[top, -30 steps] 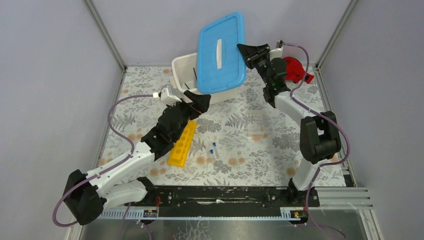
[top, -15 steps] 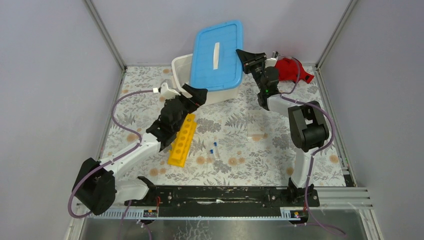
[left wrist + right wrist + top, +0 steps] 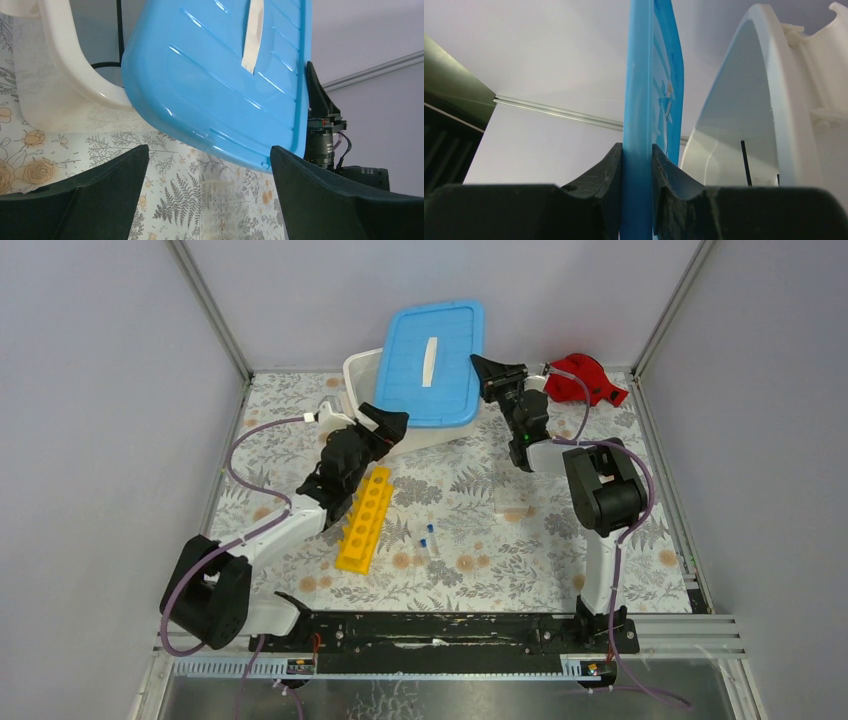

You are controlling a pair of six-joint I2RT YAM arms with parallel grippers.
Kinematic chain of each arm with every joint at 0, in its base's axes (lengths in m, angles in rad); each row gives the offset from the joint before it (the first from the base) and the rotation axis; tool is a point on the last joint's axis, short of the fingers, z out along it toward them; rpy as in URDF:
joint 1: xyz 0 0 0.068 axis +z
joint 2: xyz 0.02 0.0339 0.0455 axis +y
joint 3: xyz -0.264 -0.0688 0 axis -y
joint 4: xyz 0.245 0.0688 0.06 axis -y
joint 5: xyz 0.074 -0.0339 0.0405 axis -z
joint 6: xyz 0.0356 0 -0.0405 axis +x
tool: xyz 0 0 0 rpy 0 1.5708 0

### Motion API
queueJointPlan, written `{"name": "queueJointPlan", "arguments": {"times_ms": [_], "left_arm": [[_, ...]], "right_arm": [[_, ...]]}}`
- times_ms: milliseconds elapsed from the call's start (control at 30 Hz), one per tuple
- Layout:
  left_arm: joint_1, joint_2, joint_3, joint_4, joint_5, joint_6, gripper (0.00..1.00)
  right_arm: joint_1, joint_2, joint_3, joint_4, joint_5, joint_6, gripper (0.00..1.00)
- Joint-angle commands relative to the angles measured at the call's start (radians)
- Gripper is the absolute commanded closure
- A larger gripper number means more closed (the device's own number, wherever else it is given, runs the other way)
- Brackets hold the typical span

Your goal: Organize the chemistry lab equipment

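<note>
Lying near the left pincer (image 3: 393, 428) is the yellow rack (image 3: 364, 520).

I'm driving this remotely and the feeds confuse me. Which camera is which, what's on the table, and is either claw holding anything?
Two robot arms are bolted at the near edge of a flowered table. The wide picture looks down from above and behind them. The other two come from a camera on each wrist, so the dark shapes at the bottom are that arm's own fingers. On the table lie a yellow test-tube rack, two blue-capped tubes, a red cloth and a white tub. The right gripper pinches the edge of the tub's blue lid, which is tilted over the tub. The left gripper is open and empty, facing the lid.
</note>
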Motion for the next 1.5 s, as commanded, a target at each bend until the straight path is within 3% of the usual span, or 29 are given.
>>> {"name": "queueJointPlan", "arguments": {"times_ms": [0, 533, 733, 933, 1467], "left_arm": [[0.018, 0.014, 0.007, 0.078, 0.050, -0.028, 0.01], [0.044, 0.189, 0.096, 0.170, 0.127, -0.101, 0.02], [0.051, 0.222, 0.113, 0.240, 0.167, -0.127, 0.10], [0.054, 0.228, 0.098, 0.311, 0.230, -0.156, 0.20], [0.054, 0.130, 0.048, 0.337, 0.255, -0.174, 0.28]], "right_arm": [[0.025, -0.009, 0.004, 0.107, 0.048, -0.010, 1.00], [0.044, -0.001, -0.021, 0.118, 0.034, 0.028, 1.00], [0.044, -0.013, -0.041, 0.102, 0.004, 0.026, 1.00], [0.044, -0.013, -0.076, 0.121, -0.015, 0.044, 1.00], [0.052, -0.092, -0.140, 0.113, -0.081, 0.030, 1.00]]}}
